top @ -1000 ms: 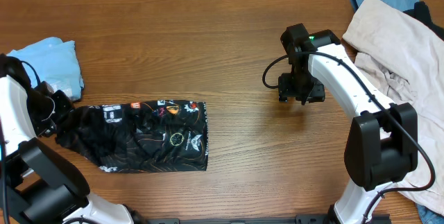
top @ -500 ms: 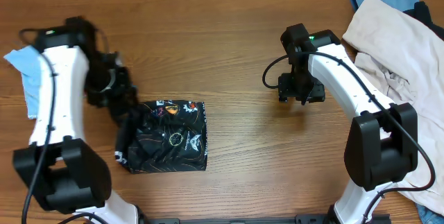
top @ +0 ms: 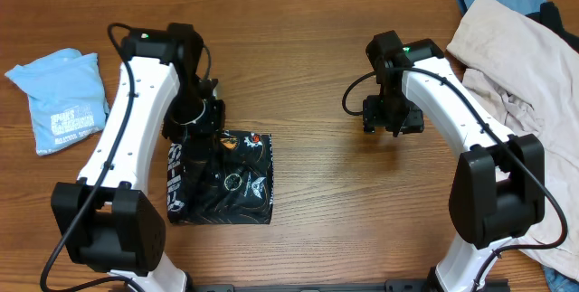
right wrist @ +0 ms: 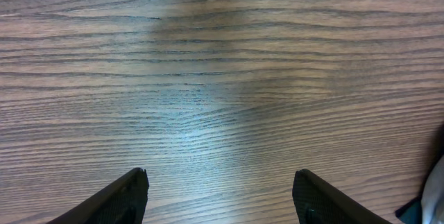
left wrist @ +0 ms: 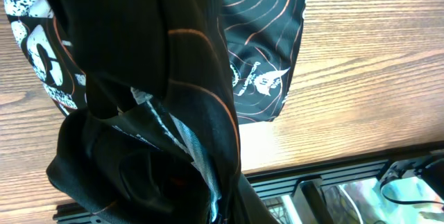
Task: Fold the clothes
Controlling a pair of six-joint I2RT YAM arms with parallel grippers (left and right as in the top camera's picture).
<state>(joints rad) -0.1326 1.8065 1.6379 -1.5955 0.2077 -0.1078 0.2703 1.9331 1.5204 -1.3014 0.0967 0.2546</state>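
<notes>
A black printed garment (top: pixel 226 183) lies on the wooden table left of centre, folded over on itself. My left gripper (top: pixel 194 134) is above its upper left part and is shut on a bunch of the black cloth, which fills the left wrist view (left wrist: pixel 159 113) and hides the fingers. My right gripper (top: pixel 392 122) hovers over bare wood right of centre, open and empty; its two fingertips show in the right wrist view (right wrist: pixel 220 191).
A folded light blue garment (top: pixel 63 98) lies at the far left. A heap of beige, blue and dark clothes (top: pixel 520 66) fills the right edge. The table's front edge and a metal rail (left wrist: pixel 361 182) show in the left wrist view.
My left arm has swung right from the table's left edge, carrying the garment's left end over onto its right half. The blue garment is now uncovered. The right arm has not moved.
</notes>
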